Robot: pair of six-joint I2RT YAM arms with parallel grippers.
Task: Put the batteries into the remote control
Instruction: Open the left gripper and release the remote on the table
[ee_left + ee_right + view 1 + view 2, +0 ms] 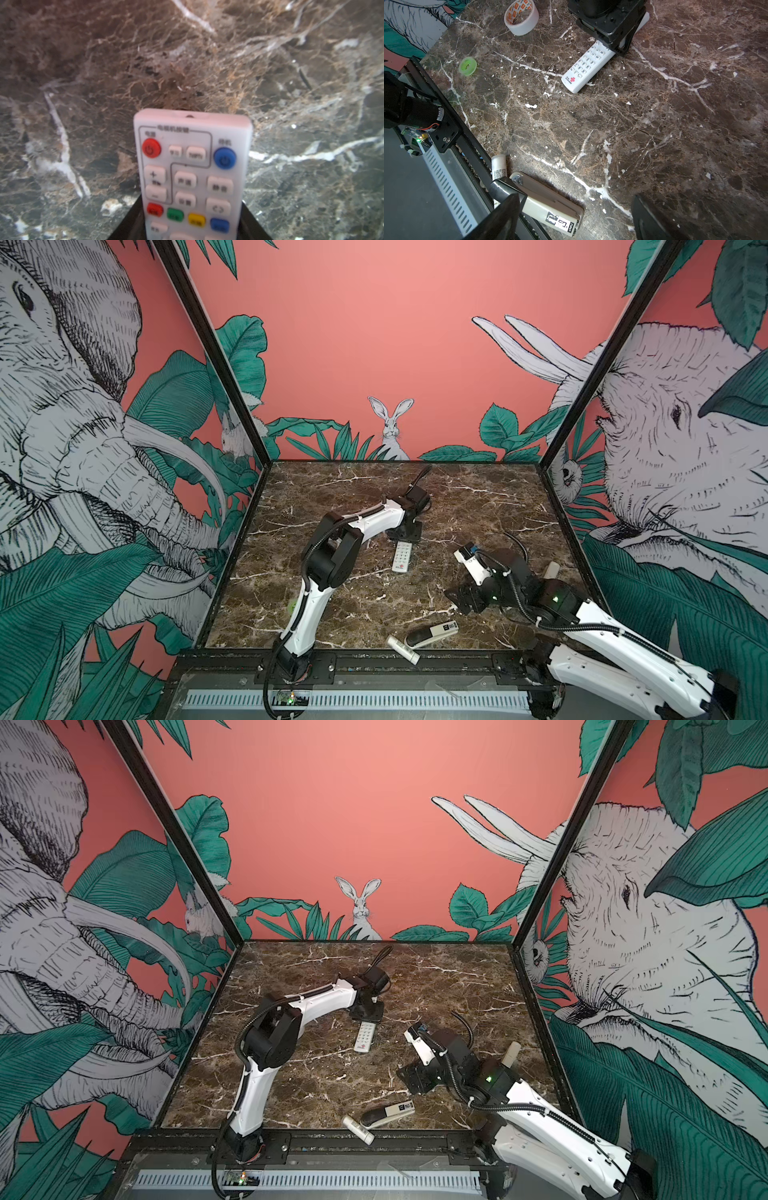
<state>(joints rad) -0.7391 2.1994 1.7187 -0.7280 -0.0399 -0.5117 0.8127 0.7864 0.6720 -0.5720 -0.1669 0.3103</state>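
Firstly, tabletop (478,497): dark brown marble with white veins and pale chips, seen in every view.
room: coral walls (374,344) on three sides, printed with elephants, green leaves and a rabbit (390,427); black posts at the back corners.
remote control (402,558): buttons up, gripped at its top-button end, red-logo end pointing away from the grip; resting on the marble or just above it, cannot tell.
left gripper (405,536): fingers (126,226) clenched on the remote control's two long sides.
right gripper (459,598): well apart from the remote control, fingers (650,220) spread wide, gripping nothing.
stapler (430,632) and white labelled tube (402,649): lying together, well beyond the remote control's logo end.
hidden: remote control's upper buttons under the left gripper in both top views; beige thing (552,570) half behind the right arm, kind not to be made out.
cut off: part of stapler's dark front end behind a right finger in the right wrist view; left fingers only dark edges in the left wrist view.
right wrist view: white tape roll (522,17) with orange print and small green roll (467,66), both well apart from the remote control.
left wrist view only: red and blue power buttons, coloured row, blurred lettering.
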